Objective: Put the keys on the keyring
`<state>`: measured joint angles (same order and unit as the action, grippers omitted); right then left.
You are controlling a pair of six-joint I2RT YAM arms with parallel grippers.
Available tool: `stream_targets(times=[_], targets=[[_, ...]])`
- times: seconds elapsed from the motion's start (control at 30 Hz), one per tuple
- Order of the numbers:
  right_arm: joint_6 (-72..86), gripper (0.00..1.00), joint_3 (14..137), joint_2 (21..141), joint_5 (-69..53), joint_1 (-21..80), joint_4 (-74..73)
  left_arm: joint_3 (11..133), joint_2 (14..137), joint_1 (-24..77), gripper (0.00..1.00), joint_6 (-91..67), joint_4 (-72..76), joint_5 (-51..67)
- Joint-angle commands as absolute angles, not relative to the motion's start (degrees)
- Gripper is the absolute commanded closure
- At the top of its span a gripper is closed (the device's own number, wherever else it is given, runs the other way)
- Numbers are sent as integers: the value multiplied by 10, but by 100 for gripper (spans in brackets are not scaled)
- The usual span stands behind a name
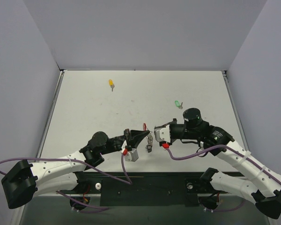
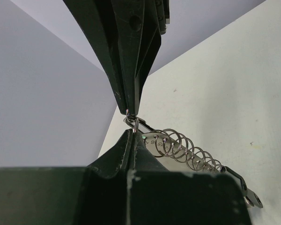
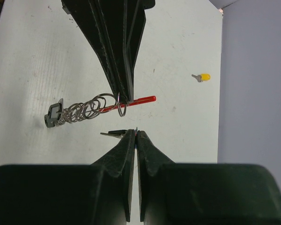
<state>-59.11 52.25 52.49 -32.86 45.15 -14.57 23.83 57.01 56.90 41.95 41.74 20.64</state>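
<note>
The flat white table [image 1: 84, 117] carries the whole work, and above its near middle the two black-fingered claws meet almost tip to tip. The left gripper [image 1: 146, 132] has its jaws pressed together on the end loop of the keyring [image 3: 91, 108], a short chain of silvery wire rings with a round red plastic tag [image 3: 141, 99]. The right gripper [image 1: 155, 136] is closed as well. A thin silvery sliver [image 3: 112, 134] shows at its tip, but I cannot tell what this is. The keyring sits between the two claws, and I think it is lifted off the table, though this is not sure. Its long axis runs from far to near in the top view: the red tag points to the far side and the rings run down toward the arm bases. At the near end there is a small black and metal piece [image 3: 54, 115], the keyring's own clasp. The tiny green-headed silver metal key [image 1: 178, 104] lies on the table near the right arm's wrist, with its blade pointing right and near. The yellow-headed silver metal key [image 1: 111, 84] lies well apart at the far left, blade pointing near. Neither of them is on the ring, so in my judgement at least two keys of three are left to do.
</note>
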Motion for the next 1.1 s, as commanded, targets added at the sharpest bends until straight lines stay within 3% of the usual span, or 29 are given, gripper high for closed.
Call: stream_targets(times=[0.0,0.3,0.5,0.77,1.07], targets=[[-570,100,535,512,-361,438,-133,251,555,565,100,432,440,212],[-519,100,514,496,-388,425,-67,240,554,537,100,332,539,239],[-398,100,486,477,-391,420,21,216,570,442,100,113,704,322],[-164,100,483,488,-397,424,149,219,553,415,100,-42,753,377],[-146,100,472,469,-454,434,187,224,548,390,100,-156,795,431]])
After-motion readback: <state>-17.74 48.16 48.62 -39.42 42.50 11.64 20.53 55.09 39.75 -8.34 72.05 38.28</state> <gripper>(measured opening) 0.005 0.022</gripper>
